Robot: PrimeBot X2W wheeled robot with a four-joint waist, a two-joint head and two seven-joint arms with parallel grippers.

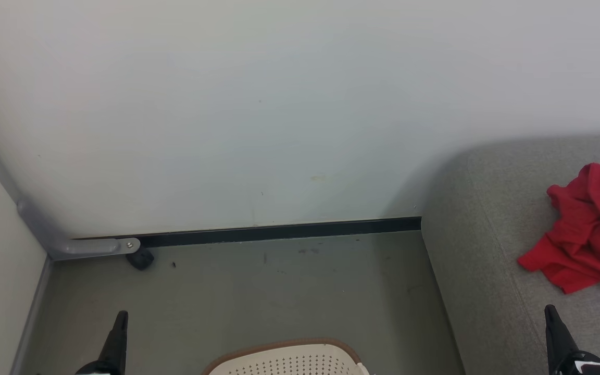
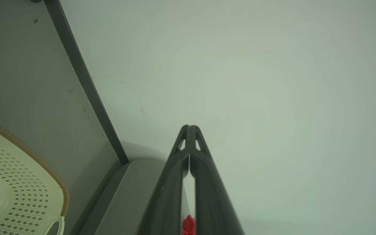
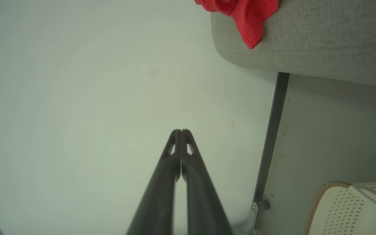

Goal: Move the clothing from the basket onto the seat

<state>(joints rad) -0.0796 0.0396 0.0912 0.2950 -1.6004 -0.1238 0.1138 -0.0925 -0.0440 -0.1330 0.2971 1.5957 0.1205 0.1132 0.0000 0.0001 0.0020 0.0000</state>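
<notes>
Crumpled red clothing (image 1: 584,224) with a white panel lies on the grey seat (image 1: 482,250) at the right; it also shows as clothing (image 3: 240,9) on the seat (image 3: 305,42) in the right wrist view. The cream basket (image 1: 284,359) with its brown rim stands on the floor at the bottom centre, and what lies inside it is out of view. My left gripper (image 1: 121,315) is shut and empty, left of the basket. Over the seat's front my right gripper (image 1: 550,311) is shut and empty, below the clothing. Both wrist views show closed fingertips, the left gripper (image 2: 189,127) and the right gripper (image 3: 180,131), pointing at the wall.
A pale wall with a black baseboard (image 1: 279,230) faces me across grey floor. A grey metal bracket (image 1: 91,246) and a small black caster (image 1: 141,259) sit in the left corner beside a side partition. The basket (image 2: 15,182) is near the seat (image 2: 126,195).
</notes>
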